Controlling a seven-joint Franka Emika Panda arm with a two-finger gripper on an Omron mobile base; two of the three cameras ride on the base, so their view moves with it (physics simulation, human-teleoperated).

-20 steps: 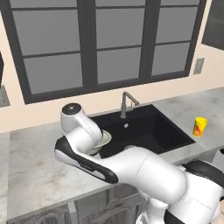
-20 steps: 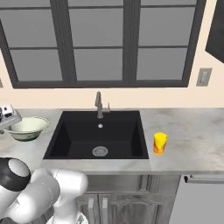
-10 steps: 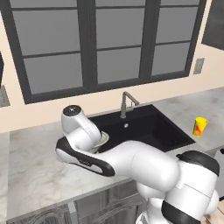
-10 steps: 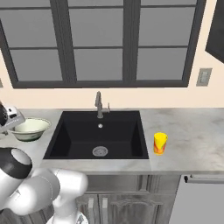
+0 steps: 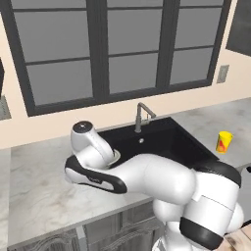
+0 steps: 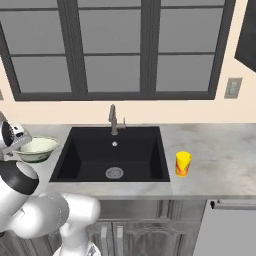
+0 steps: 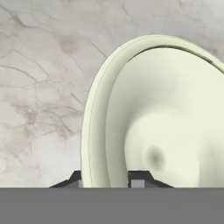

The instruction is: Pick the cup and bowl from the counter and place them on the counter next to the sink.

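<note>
The pale cream bowl (image 7: 166, 131) is held by its rim, with my gripper (image 7: 105, 179) shut on it, one fingertip inside the rim and one outside. Seen from the right base view, the bowl (image 6: 37, 148) sits low over the counter (image 6: 220, 160) just left of the sink (image 6: 115, 155); I cannot tell whether it touches the stone. From the left base view my arm hides most of the bowl (image 5: 114, 156). The yellow cup (image 6: 183, 163) stands upright on the counter right of the sink, also in the left base view as the cup (image 5: 224, 142).
A slim grey faucet (image 6: 113, 120) rises behind the sink, under a dark-framed window. Marbled counter (image 5: 39, 191) stretches left of the sink. A wall outlet (image 6: 233, 88) is at the right. Dark cabinets run below.
The bowl has shifted very slightly toward the sink in the right base view. The cup has stayed put.
</note>
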